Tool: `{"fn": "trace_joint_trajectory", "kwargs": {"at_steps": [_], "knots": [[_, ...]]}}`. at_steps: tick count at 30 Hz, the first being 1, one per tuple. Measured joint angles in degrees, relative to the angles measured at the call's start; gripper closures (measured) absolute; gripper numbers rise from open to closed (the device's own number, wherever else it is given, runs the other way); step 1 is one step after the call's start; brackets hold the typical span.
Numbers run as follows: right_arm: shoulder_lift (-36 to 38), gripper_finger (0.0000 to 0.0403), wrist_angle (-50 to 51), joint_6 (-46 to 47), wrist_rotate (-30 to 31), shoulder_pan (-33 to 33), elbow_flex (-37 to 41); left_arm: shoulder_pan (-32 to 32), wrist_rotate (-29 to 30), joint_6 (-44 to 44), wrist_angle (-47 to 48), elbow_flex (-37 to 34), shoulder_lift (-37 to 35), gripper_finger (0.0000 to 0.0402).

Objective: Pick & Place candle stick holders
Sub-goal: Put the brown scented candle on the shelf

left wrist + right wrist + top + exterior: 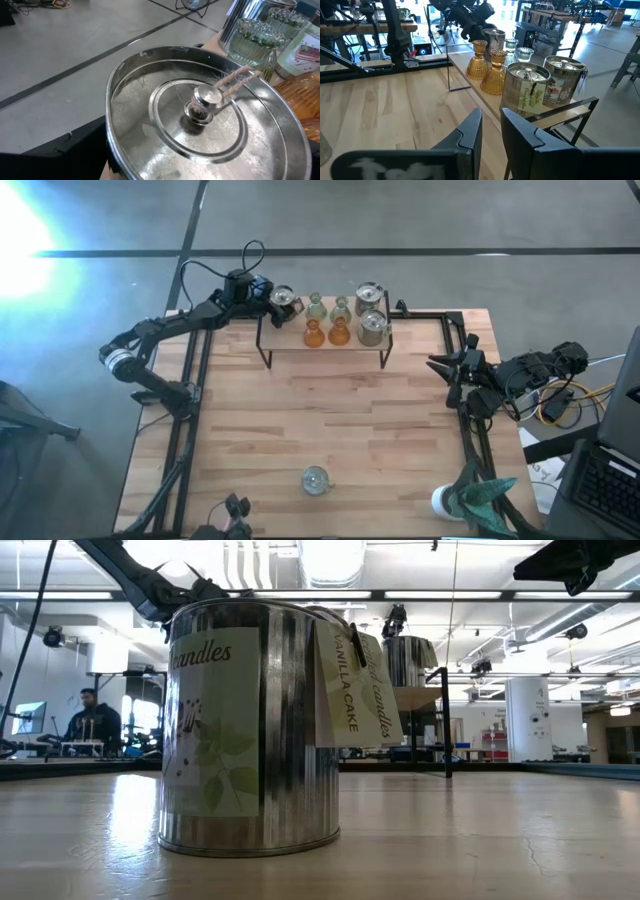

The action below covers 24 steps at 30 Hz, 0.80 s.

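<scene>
From above, a light wooden desk [350,430] is seen with a small raised wooden shelf on black metal legs [325,338] at its far edge. On the shelf two pale green ribbed glass holders [316,306] and two amber-orange ribbed glass holders [314,332] are placed in the middle, and two silvery tin candle jars with lids [371,326] at the shelf's right end. A further silvery tin jar [283,298] is set at the shelf's left end, and the left tool [268,291] is positioned over it with its fingers spread wide; it cannot be told whether the jar is touched. Another silvery labelled tin jar [315,479] is placed alone near the front edge of the desk. The right tool [438,364] is held at the right edge of the desk, slightly open and empty. A white pot with a teal plant [470,498] is seen at the front right corner.

In the low view the lone tin jar [250,730] fills the foreground, with a paper tag [352,690] hung on it. A seated person [95,720] is seen far behind.

In the left wrist view the round metal lid [200,130] with a knob and a twine loop is shown directly below the camera.

In the right wrist view the two dark fingers [470,132] are seen close together with nothing between them, pointed toward the shelf.
</scene>
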State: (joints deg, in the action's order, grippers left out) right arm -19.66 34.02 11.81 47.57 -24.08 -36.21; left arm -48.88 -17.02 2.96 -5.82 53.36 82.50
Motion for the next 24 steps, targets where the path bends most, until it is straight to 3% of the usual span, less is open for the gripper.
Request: {"fn": "trace_joint_trajectory", "kwargs": {"at_steps": [24], "knots": [[0.0,0.0315,0.0,0.0,0.0,0.0,0.0,0.0,-0.9,-6.0,3.0,-0.1,-2.8,0.0001]]}}
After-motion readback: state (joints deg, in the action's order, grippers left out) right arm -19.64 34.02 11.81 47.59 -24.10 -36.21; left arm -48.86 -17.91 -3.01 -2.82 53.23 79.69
